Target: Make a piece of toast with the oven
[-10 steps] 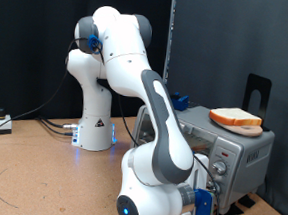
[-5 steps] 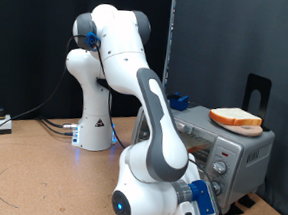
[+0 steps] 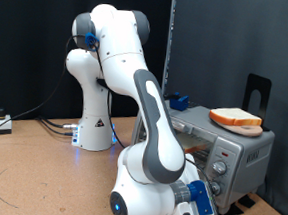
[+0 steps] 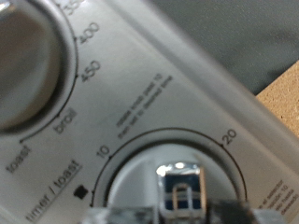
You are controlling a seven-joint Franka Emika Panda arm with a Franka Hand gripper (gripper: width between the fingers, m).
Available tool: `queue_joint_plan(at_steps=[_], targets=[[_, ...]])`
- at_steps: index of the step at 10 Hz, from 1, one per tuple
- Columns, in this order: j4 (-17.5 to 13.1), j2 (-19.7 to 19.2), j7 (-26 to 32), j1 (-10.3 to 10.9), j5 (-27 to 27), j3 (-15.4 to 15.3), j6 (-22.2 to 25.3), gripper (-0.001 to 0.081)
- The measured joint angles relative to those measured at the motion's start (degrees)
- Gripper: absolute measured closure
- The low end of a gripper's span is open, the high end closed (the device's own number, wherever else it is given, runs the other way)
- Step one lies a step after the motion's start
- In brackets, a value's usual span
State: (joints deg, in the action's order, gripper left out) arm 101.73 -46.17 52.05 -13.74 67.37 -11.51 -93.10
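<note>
The oven (image 3: 243, 152) stands at the exterior view's right, a silver-grey box with its knob panel facing the camera. On its roof lies the piece of toast (image 3: 235, 119), pale with a brown crust. My gripper (image 3: 212, 195) is low in front of the knob panel. Close up in the wrist view, the timer/toast knob (image 4: 177, 183) fills the lower middle, and its silver ridge sits between my blurred fingers (image 4: 120, 211). The gripper (image 4: 177, 207) looks shut on this knob. The temperature knob (image 4: 28, 56) is beside it, marked 400, 450, broil and toast.
The arm's white base (image 3: 94, 130) stands behind on the wooden table (image 3: 38, 174), with cables and a small white box (image 3: 0, 123) at the exterior view's left. A black upright stand (image 3: 257, 91) rises behind the oven. A blue object (image 3: 180, 100) sits on the roof at the oven's far corner.
The arm's lower link and wrist have swung slightly toward the exterior view's left while the gripper stays at the knob panel. The toast has not moved.
</note>
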Motion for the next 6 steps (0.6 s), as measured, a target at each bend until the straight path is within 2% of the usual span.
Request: queue_joint_plan(at_steps=[1,2,3,4,5,6], targets=[[-0.1,0.4,-2.1,-0.1,0.0,0.1,1.0,0.0706],[-0.1,1.2,-3.8,-0.4,-0.2,0.4,2.0,0.0562],[-0.1,1.9,-5.1,-0.9,-0.4,0.6,3.3,0.0378],[0.0,2.8,-7.0,-1.4,-1.4,1.2,4.8,0.0378],[0.0,3.9,-8.9,-1.8,-3.9,2.2,5.4,0.0194],[0.1,5.0,-10.5,-1.8,-6.6,3.5,5.4,0.0194]])
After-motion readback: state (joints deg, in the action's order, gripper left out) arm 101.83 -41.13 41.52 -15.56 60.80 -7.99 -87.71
